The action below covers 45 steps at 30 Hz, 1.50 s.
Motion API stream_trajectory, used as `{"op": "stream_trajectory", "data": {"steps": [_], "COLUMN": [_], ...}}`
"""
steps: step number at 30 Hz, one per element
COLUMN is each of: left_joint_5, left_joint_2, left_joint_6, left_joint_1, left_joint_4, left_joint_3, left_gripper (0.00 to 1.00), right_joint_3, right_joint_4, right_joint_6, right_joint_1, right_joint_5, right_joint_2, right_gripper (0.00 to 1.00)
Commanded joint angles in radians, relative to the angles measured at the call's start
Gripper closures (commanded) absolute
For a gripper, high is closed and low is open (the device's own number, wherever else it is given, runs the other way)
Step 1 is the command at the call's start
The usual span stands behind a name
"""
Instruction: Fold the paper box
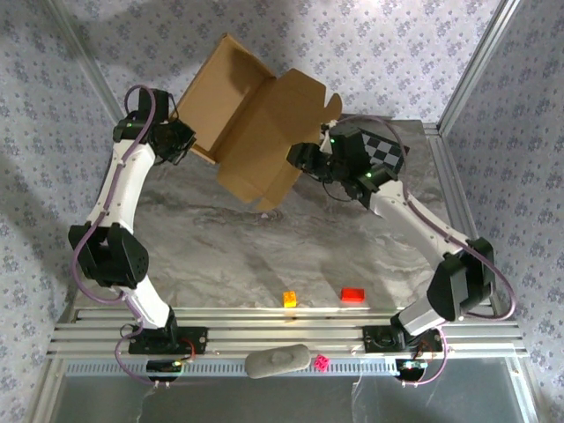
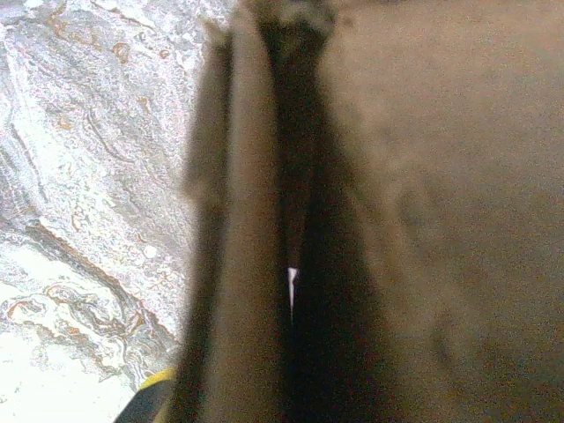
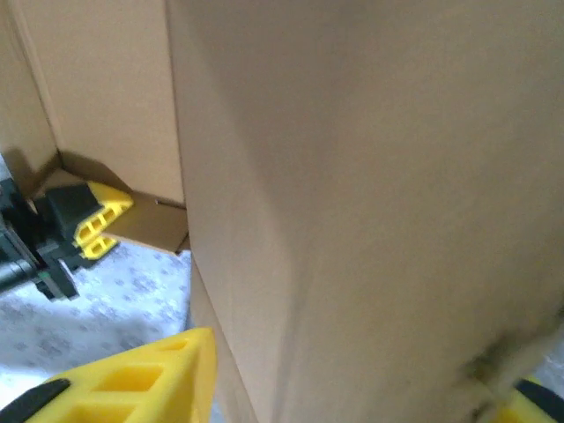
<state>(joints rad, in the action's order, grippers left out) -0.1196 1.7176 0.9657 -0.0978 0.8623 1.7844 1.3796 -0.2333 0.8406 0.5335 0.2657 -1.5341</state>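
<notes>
The paper box [image 1: 247,123] is brown cardboard, half formed and open, held tilted in the air over the back of the marble table [image 1: 264,247]. My left gripper [image 1: 187,145] is shut on the box's left edge. In the left wrist view that cardboard [image 2: 441,176] is blurred and very close. My right gripper [image 1: 304,161] is at the box's right side. In the right wrist view a cardboard wall [image 3: 352,176] runs between its yellow fingers [image 3: 150,379], which stand open around it. The left gripper's yellow fingers [image 3: 92,225] show pinching a far corner.
A black-and-white checkered board [image 1: 383,150] lies behind the right arm. An orange block [image 1: 289,298] and a red block [image 1: 352,293] sit near the front edge. A grey oblong object [image 1: 278,361] and a pink die [image 1: 322,361] rest on the front rail.
</notes>
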Motion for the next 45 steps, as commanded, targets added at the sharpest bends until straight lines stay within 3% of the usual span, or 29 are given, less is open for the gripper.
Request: {"op": "stream_trajectory", "data": {"steps": [1, 4, 9, 14, 21, 27, 32, 38, 45], "left_joint_5": [-0.045, -0.059, -0.11, -0.114, -0.101, -0.069, 0.017, 0.063, 0.051], "left_joint_2": [-0.028, -0.047, -0.084, -0.13, -0.205, -0.309, -0.39, -0.369, -0.281], "left_joint_6": [0.037, 0.061, 0.127, 0.187, 0.248, 0.262, 0.196, 0.029, -0.006], "left_joint_1": [0.01, 0.011, 0.004, -0.029, -0.087, -0.1, -0.101, -0.103, -0.129], "left_joint_4": [-0.039, -0.069, -0.142, -0.178, -0.222, -0.19, -0.066, -0.03, -0.039], "left_joint_3": [-0.029, -0.084, -0.213, -0.324, -0.468, -0.568, -0.559, -0.449, -0.286], "left_gripper": [1.0, 0.96, 0.7, 0.59, 0.41, 0.38, 0.37, 0.39, 0.4], "right_joint_3": [0.13, 0.235, 0.368, 0.43, 0.568, 0.625, 0.646, 0.718, 0.83], "right_joint_4": [-0.2, -0.338, -0.523, -0.594, -0.726, -0.841, -0.938, -1.012, -1.015], "right_joint_6": [-0.11, -0.169, -0.275, -0.337, -0.45, -0.511, -0.608, -0.748, -0.887], "right_joint_1": [0.043, 0.071, 0.112, 0.123, 0.099, 0.057, 0.024, 0.017, 0.104], "right_joint_5": [-0.114, -0.23, -0.342, -0.365, -0.273, -0.157, -0.117, -0.295, -0.679], "right_joint_2": [-0.03, -0.073, -0.136, -0.173, -0.27, -0.33, -0.356, -0.388, -0.438], "right_gripper": [0.73, 0.99, 1.0, 1.0, 1.0, 1.0, 1.0, 1.0, 1.0]}}
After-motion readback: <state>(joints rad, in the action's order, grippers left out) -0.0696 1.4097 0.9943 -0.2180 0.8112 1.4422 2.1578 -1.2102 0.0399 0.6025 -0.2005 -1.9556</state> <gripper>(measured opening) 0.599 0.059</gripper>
